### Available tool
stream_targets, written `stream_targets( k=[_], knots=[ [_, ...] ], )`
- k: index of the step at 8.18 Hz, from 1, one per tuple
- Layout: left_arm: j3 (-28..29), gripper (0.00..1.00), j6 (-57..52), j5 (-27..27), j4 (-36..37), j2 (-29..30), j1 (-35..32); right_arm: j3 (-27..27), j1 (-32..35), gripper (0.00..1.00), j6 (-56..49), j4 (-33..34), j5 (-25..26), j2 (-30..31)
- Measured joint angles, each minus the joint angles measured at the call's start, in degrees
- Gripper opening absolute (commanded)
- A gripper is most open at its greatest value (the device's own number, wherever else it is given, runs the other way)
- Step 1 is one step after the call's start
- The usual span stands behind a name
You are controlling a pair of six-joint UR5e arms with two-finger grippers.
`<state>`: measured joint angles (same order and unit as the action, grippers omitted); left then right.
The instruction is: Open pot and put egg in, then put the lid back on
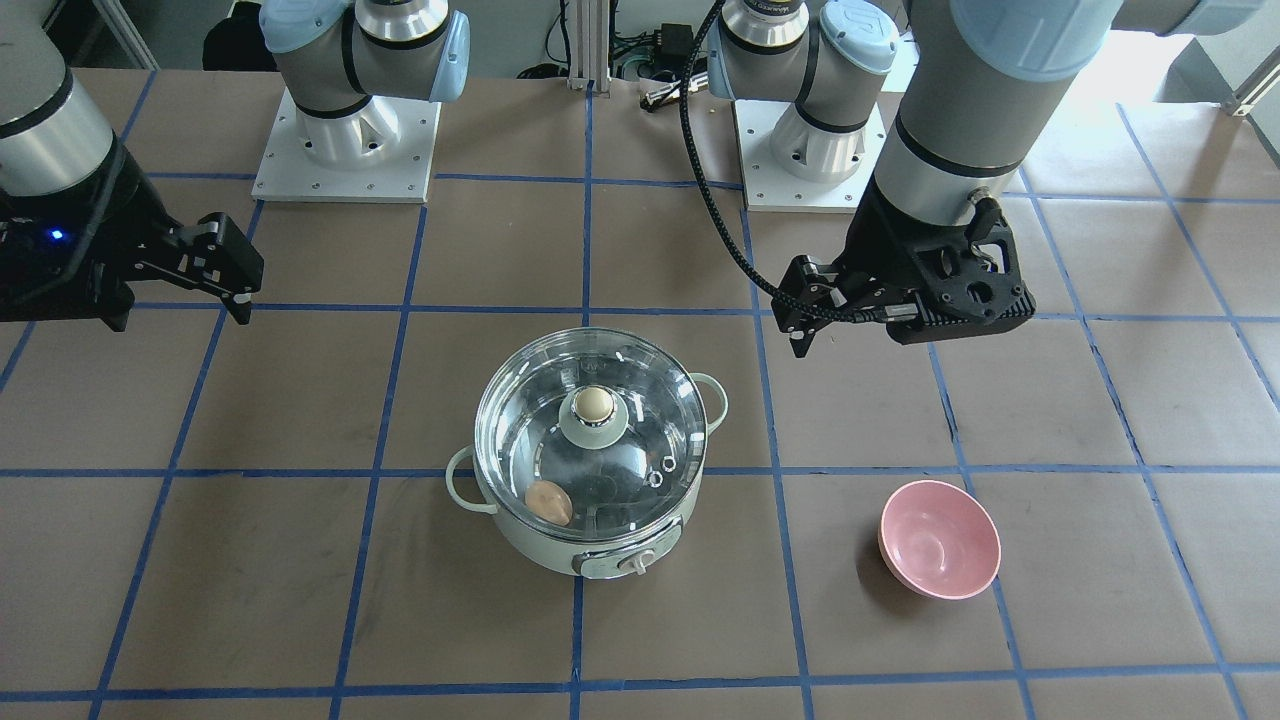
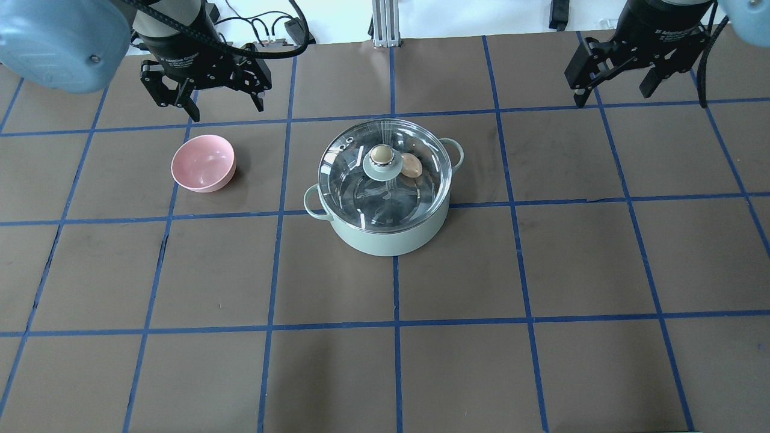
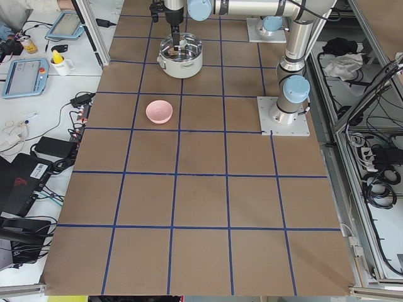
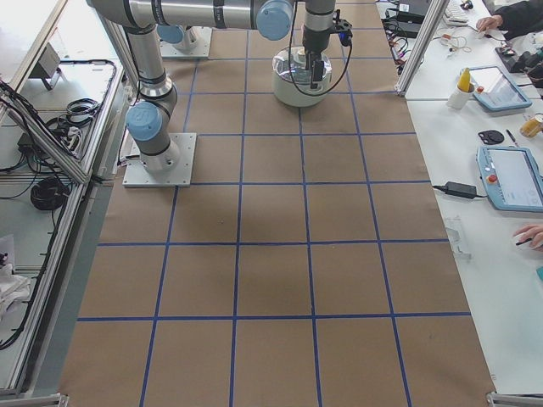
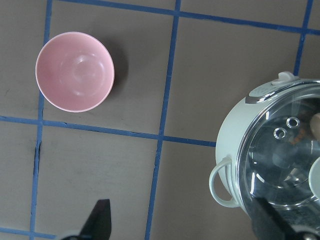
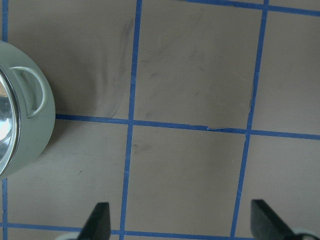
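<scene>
The mint-green pot (image 2: 391, 237) stands mid-table, its dial (image 1: 633, 565) facing away from the robot. The clear glass lid (image 2: 361, 186) with its beige knob (image 2: 381, 156) sits closed on it. The tan egg (image 2: 411, 165) lies inside the pot under the lid, also seen in the front view (image 1: 548, 502). My left gripper (image 2: 225, 108) is open and empty, raised behind the pink bowl. My right gripper (image 2: 613, 95) is open and empty, far to the pot's right. The left wrist view shows the pot (image 5: 230, 130) at right; the right wrist view shows its handle (image 6: 31, 92).
An empty pink bowl (image 2: 203, 162) sits left of the pot, also in the left wrist view (image 5: 75, 71). The brown table (image 2: 541, 270) carries a blue tape grid. The arm bases (image 1: 345, 150) stand at the robot's edge of the table.
</scene>
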<state>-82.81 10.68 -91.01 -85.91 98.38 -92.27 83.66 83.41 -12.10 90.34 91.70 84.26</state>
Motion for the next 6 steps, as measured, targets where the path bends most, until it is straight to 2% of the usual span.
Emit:
stream_targets(
  k=[6],
  knots=[
    [-0.09, 1.00, -0.47, -3.27, -0.05, 0.31, -0.01, 0.35, -0.09, 1.00, -0.03, 0.32, 0.41, 0.96]
  ],
)
